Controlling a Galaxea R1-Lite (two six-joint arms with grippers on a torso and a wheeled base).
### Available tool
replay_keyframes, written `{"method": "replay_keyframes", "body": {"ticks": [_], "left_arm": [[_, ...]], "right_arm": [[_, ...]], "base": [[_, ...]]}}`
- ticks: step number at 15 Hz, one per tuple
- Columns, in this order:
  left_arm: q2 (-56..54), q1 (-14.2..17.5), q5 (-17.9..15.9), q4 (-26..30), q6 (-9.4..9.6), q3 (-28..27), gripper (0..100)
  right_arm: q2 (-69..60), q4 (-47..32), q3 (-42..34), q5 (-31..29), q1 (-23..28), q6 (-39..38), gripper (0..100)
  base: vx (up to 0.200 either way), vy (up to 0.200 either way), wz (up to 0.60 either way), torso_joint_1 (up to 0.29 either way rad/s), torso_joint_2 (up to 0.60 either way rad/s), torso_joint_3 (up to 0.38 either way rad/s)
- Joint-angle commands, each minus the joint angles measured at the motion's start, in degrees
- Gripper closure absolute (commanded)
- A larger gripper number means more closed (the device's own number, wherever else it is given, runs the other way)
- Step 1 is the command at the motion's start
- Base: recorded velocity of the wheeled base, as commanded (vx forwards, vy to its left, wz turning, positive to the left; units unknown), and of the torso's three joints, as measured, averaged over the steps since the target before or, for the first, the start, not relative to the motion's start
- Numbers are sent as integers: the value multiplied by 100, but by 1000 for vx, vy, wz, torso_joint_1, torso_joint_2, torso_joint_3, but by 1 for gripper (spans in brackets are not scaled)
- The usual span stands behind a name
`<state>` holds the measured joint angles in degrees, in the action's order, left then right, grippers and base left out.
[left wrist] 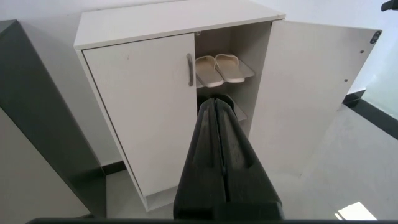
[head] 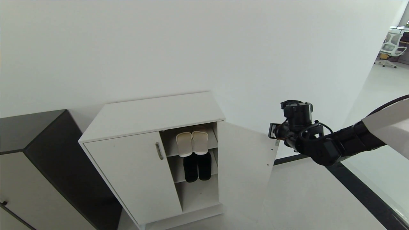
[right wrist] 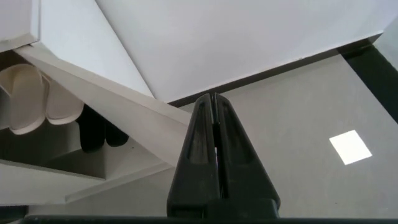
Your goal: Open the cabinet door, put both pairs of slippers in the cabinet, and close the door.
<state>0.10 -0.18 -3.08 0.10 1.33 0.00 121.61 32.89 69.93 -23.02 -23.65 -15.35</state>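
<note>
Right gripper (right wrist: 215, 102) (jaws closed, left gripper (left wrist: 215, 104) likewise) at the open door's (head: 246, 153) three o'clock could glance off, leaving it ajar.

We are seeing bright, even light washing the white wall (head: 191, 48), a soft shadow falling on it beside the cabinet (head: 153, 111), its inside sitting dimmer, a square patch of light (right wrist: 350, 147) glowing on the floor (right wrist: 292, 112), upright lines leaning at the head view's edges.
</note>
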Motion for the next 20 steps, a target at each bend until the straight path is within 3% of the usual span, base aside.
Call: {"method": "replay_keyframes", "body": {"ticks": [1, 13, 16, 20], "left_arm": [[-1, 1, 1, -1, -1, 0, 100], [-1, 1, 1, -1, -1, 0, 100], [-1, 1, 1, -1, -1, 0, 100], [-1, 1, 1, -1, -1, 0, 100]], "right_arm": [[284, -2, 109, 8, 80, -12, 100], [389, -2, -5, 113, 53, -3, 100], [99, -11, -330, 113, -237, 5, 100], [-525, 7, -981, 104, -1072, -3, 100]], "base": [[0, 0, 0, 0, 0, 0], [0, 0, 0, 0, 0, 0], [0, 0, 0, 0, 0, 0], [0, 0, 0, 0, 0, 0]]}}
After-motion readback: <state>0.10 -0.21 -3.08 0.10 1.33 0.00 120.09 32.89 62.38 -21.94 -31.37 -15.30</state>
